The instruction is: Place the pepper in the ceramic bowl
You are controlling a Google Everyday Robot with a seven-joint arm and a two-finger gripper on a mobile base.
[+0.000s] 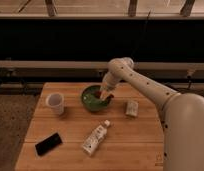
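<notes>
The glossy dark-green ceramic bowl (93, 99) sits at the back middle of the wooden table (70, 127). My gripper (103, 94) reaches down from the right into the bowl's right side. A small dark-red bit that looks like the pepper (98, 93) shows at the gripper's tip, inside the bowl.
A white cup (55, 103) stands left of the bowl. A white bottle with a cap (95, 137) lies in front of the bowl. A black phone (48, 143) lies at the front left. A small white packet (131, 107) sits right of the bowl.
</notes>
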